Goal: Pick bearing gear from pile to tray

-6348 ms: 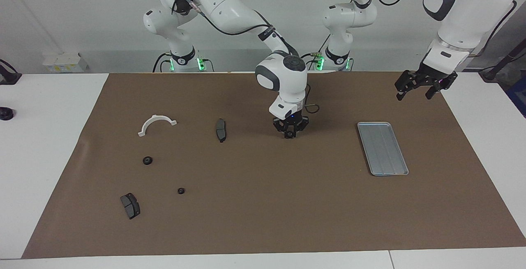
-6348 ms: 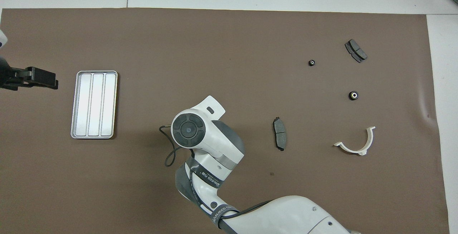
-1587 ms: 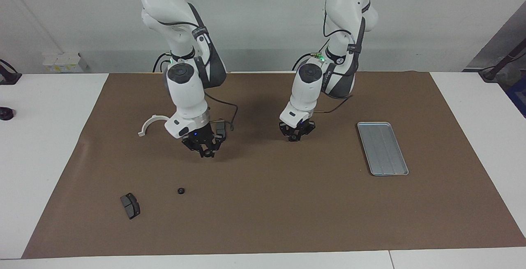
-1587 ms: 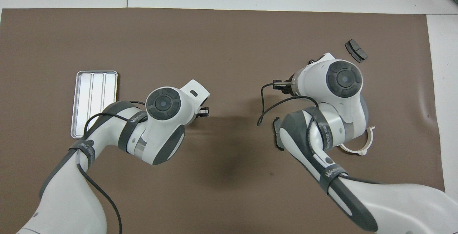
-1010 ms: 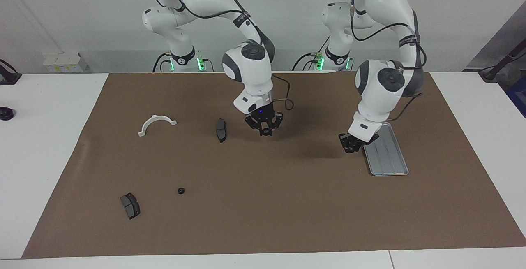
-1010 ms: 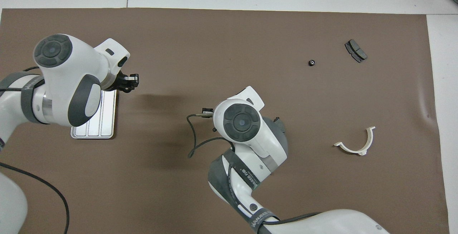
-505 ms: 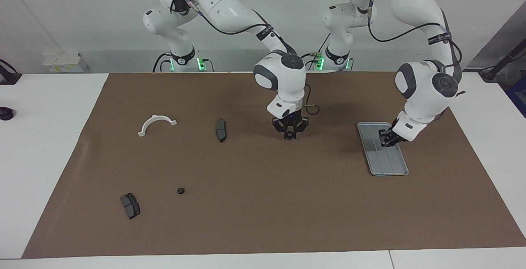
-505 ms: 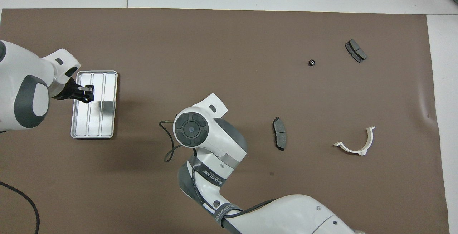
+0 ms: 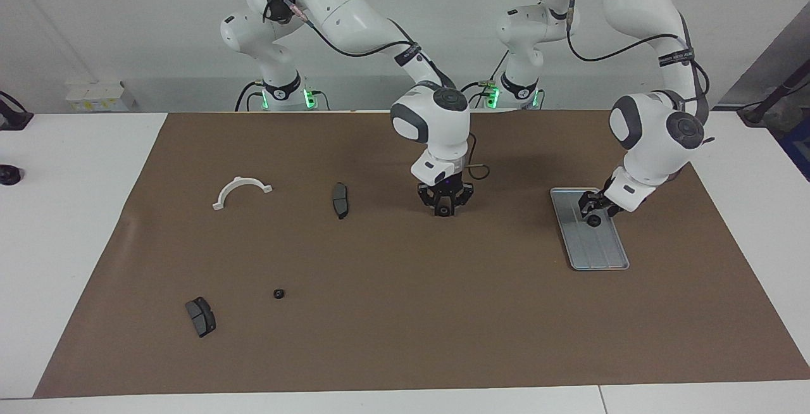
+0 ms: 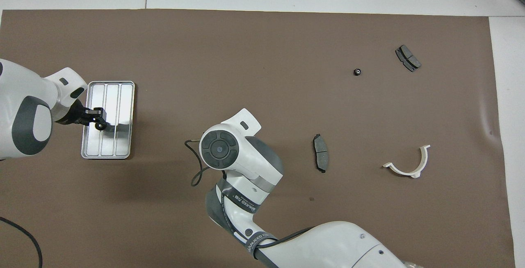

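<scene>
Silver metal catches the eye first: the tray (image 9: 590,230) lies on the brown mat at the left arm's end of the bench, and the left claw (image 9: 593,206) now hangs just over it. Half a second ago that claw was already over the tray with nothing visible beneath it; now a small black gear (image 9: 595,219) shows right under its tips, resting on the tray. I take that to mean the gear has just been let go, so one gear is delivered. From the overhead view the gear (image 10: 99,126) sits at the end of the left claw (image 10: 95,116), touching or nearly so; the fingers are spread apart.

The right claw (image 9: 445,202) hangs low over the bare mat in the middle of the bench, waiting; it grips nothing that I can see, and I cannot tell how its fingers stand.

The rest of the scatter lies toward the right arm's end: a white half-ring bracket (image 9: 240,190), a dark brake pad (image 9: 340,200) beside it, a second brake pad (image 9: 200,316) farther from the robots, and one more small black gear (image 9: 278,294) near that pad. That last gear is untouched, so I reckon it is the next thing to fetch.
</scene>
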Available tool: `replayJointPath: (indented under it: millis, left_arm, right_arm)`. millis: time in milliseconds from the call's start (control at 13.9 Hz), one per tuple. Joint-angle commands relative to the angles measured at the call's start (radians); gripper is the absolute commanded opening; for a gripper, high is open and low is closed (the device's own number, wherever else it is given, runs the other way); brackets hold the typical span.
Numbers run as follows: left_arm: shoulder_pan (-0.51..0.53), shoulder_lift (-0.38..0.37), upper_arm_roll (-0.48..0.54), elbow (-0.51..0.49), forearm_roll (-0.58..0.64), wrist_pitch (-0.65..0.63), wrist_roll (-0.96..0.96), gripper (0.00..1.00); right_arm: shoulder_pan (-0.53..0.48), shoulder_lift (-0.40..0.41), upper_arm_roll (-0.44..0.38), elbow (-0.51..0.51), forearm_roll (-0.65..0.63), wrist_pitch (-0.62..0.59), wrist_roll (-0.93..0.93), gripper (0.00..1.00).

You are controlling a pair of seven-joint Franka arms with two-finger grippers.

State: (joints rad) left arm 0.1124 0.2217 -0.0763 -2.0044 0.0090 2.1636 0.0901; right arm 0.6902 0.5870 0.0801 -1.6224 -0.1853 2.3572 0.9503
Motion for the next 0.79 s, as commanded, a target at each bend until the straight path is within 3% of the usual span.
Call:
replayJointPath:
  millis: [0, 216, 505, 721]
  left_arm:
    - [-0.037, -0.007, 0.001, 0.041, -0.046, 0.009, 0.016, 0.96]
    - [-0.123, 0.015, 0.003, 0.069, -0.122, 0.08, -0.042, 0.91]
    - [-0.339, 0.073, 0.01, 0.122, -0.11, 0.094, -0.307, 0.9]
    - [-0.466, 0.093, 0.01, 0.131, -0.052, 0.097, -0.47, 0.89]
  right_arm:
    - [-0.017, -0.019, -0.005, -0.002, -0.029, 0.016, 0.018, 1.0]
    - [-0.078, -0.059, -0.008, -0.011, -0.028, 0.014, 0.01, 1.0]
    - [-0.199, -0.142, -0.005, -0.068, -0.017, 0.008, -0.111, 1.0]
    - [-0.279, -0.147, -0.003, -0.074, -0.01, 0.007, -0.217, 1.0]
